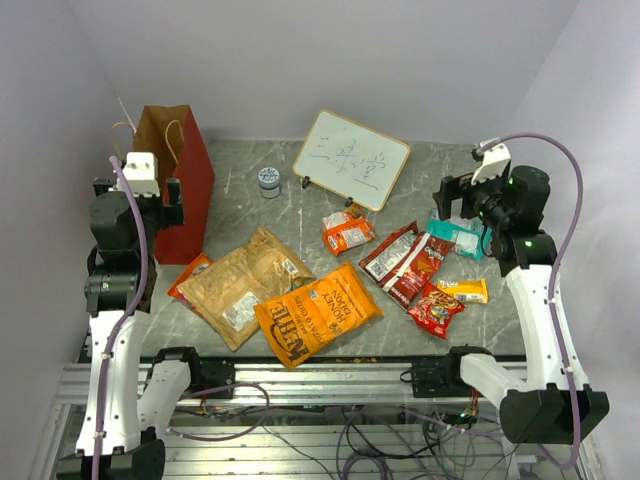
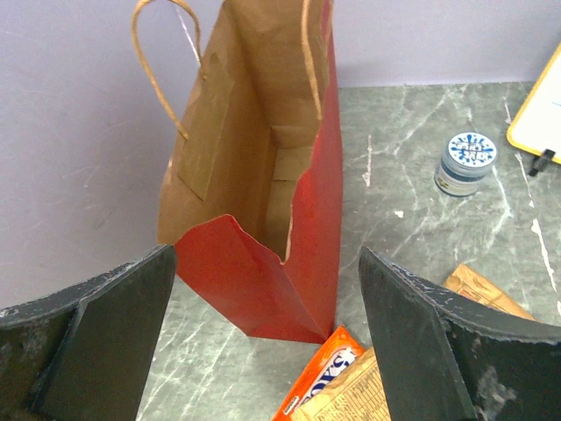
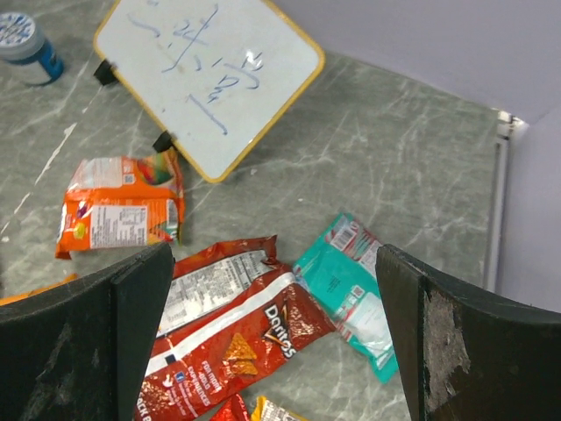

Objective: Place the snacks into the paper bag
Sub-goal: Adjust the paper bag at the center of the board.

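Observation:
The red paper bag [image 1: 183, 195] stands open at the far left, its brown inside showing in the left wrist view [image 2: 254, 132]. Snacks lie across the table: a tan chip bag [image 1: 245, 285], a large orange chip bag [image 1: 318, 312], a small orange pack [image 1: 347, 232], two red Doritos packs [image 1: 405, 262], a teal pack [image 1: 456, 236], a red pack [image 1: 436, 308], a yellow bar [image 1: 463, 290]. My left gripper [image 2: 263, 351] is open and empty, raised just near the bag. My right gripper [image 3: 276, 342] is open and empty above the Doritos [image 3: 237, 338] and teal pack [image 3: 355, 294].
A white writing board [image 1: 351, 158] leans at the back centre, with a small blue-lidded jar [image 1: 269, 181] to its left. An orange pack [image 2: 320, 377] lies at the bag's foot, partly under the tan bag. Walls close in on both sides.

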Controlling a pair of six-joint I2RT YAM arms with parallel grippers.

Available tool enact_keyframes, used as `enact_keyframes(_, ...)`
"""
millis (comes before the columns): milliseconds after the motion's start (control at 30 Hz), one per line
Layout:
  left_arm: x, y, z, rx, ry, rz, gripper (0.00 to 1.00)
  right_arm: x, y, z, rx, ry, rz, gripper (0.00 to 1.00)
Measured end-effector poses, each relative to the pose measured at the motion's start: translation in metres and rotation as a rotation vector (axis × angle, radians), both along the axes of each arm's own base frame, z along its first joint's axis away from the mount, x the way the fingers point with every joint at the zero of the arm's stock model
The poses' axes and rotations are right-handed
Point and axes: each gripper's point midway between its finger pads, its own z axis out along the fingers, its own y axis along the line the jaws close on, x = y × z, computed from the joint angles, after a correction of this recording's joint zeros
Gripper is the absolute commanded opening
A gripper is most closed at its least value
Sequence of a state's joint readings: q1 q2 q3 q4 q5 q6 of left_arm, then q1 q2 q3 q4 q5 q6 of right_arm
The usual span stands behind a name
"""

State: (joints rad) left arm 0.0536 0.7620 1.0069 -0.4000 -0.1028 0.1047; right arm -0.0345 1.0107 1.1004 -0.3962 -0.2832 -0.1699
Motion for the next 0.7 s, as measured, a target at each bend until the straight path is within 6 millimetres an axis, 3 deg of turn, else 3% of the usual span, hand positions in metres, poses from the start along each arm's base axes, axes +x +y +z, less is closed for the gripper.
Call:
enact_keyframes(367,0.019,0.036,0.038,-0.060,0.007,0.131,0.96,-0.006,0.023,-0.075,0.024,0.110,0.128,1.00)
enact_keyframes(433,0.029,0.042,0.041,-0.076,0.028,0.137,0.99,-0.006,0.024,-0.077,0.024,0.113,0.133,1.00)
enact_keyframes(700,0.061,0.062,0.022,-0.110,0.156,0.139,0.91,-0.007,0.027,-0.072,0.022,0.095,0.158,1.00)
